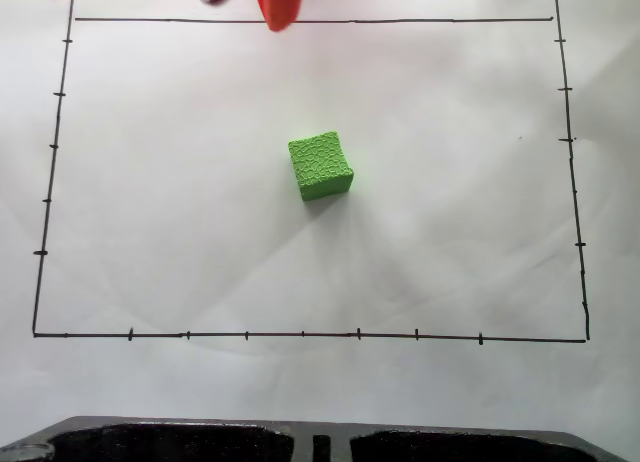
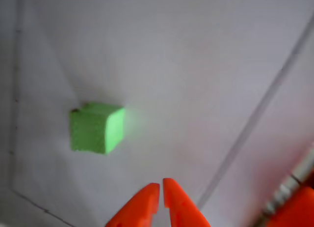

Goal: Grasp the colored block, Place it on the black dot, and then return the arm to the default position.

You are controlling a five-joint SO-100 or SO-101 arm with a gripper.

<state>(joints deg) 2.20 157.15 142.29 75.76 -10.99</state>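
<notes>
Fixed view shows the small bright green foam cube (image 1: 321, 165), pebbled and slightly rotated against the hand-drawn black border lines (image 1: 300, 334), sitting mid-sheet on white paper (image 1: 450, 212) with bare room all round. Wrist view: the orange plastic gripper (image 2: 161, 188) hangs apart from the cube, tapered tips nearly together.

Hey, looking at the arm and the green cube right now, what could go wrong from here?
The gripper is shut and empty, well clear of the green cube. The black dot can't be seen; a dark speck peeks out at the cube's edge in the wrist view, so the cube may sit off-centre. If the cube still needs grasping, the fingers must open first, or they could shove it across the paper.
</notes>
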